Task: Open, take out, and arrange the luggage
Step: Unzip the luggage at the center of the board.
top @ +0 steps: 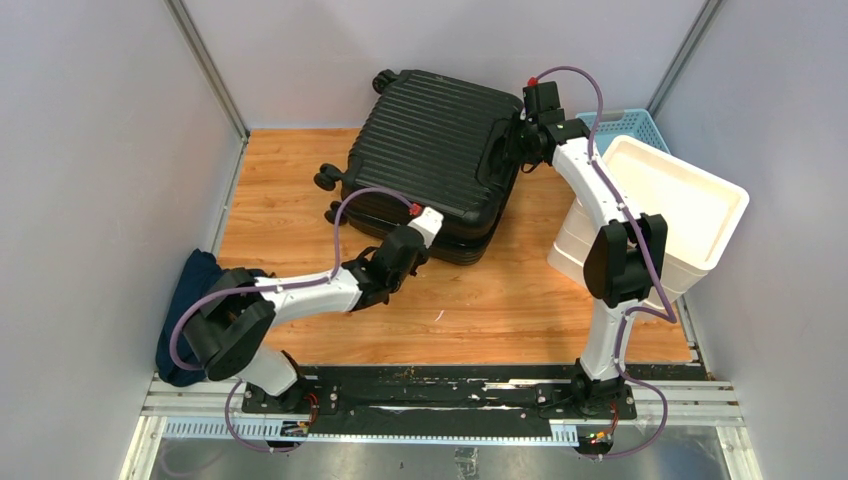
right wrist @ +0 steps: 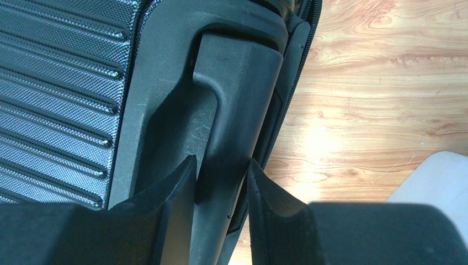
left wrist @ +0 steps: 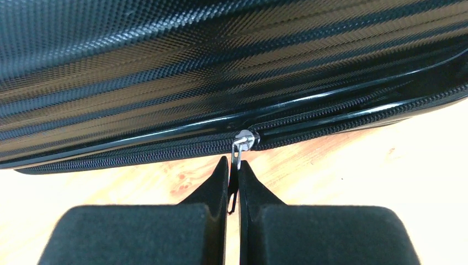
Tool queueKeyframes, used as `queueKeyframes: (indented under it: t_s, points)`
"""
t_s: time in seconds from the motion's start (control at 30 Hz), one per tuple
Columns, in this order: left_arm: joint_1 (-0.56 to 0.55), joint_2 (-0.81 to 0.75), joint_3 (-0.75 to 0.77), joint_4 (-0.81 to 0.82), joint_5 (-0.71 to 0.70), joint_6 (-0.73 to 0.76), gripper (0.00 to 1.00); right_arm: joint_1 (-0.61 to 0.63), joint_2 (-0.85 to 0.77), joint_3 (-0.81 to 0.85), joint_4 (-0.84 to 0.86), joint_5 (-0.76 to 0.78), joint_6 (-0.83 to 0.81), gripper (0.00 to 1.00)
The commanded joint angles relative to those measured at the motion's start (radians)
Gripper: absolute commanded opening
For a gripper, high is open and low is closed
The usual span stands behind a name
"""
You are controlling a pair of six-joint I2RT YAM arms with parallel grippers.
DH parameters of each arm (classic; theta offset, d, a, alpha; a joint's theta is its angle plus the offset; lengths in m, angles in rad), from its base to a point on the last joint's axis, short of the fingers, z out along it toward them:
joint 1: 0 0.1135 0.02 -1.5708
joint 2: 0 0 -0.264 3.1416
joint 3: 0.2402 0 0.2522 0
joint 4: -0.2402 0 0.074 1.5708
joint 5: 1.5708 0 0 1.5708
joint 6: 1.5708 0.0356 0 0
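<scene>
Luggage (top: 430, 140) ctr, drawer unit (top: 702, 250) R (basket (top: 630, 125) behind)

Left fingers (left wrist: 212, 190) tight on the silver zipper pull (left wrist: 238, 150) of the luggage (left wrist: 221, 66) (wooden table (left wrist: 364, 165) below).

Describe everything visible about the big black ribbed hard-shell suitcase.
The large black hard-shell suitcase lies flat on the wooden table, ribbed, weave-textured plastic shell up, small black wheels at its left end. The left gripper is shut on the silver zipper pull; the black zipper is closed on one side of it and looks parted on the other. The right gripper clamps the moulded black handle on its right side.
</scene>
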Motion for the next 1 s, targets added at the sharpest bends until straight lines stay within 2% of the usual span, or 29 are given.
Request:
queueKeyframes:
  t_s: [0.0, 0.27, 0.57, 0.67, 0.73, 0.83, 0.97]
  points:
    - [0.086, -0.115, -0.053, 0.002, -0.091, -0.033, 0.00, -0.046, 0.057, -0.039, -0.063, 0.075, -0.063, 0.28]
    - [0.182, -0.261, -0.157, 0.021, 0.084, -0.134, 0.00, -0.046, 0.049, -0.035, -0.063, 0.083, -0.072, 0.28]
    - [0.220, -0.290, -0.195, 0.020, 0.147, -0.135, 0.00, -0.034, -0.043, 0.005, -0.063, 0.065, -0.074, 0.26]
    - [0.223, -0.301, -0.213, 0.036, 0.195, -0.153, 0.00, -0.036, -0.063, 0.000, -0.052, 0.016, -0.050, 0.26]
    - [0.232, -0.316, -0.228, 0.060, 0.284, -0.205, 0.01, -0.035, -0.069, -0.007, -0.045, -0.075, -0.034, 0.26]
    - [0.238, -0.332, -0.234, 0.086, 0.415, -0.312, 0.12, -0.028, -0.079, -0.018, -0.042, -0.128, -0.028, 0.25]
    - [0.237, -0.347, -0.280, 0.221, 0.538, -0.450, 0.36, -0.026, -0.123, -0.051, -0.025, -0.162, -0.012, 0.23]
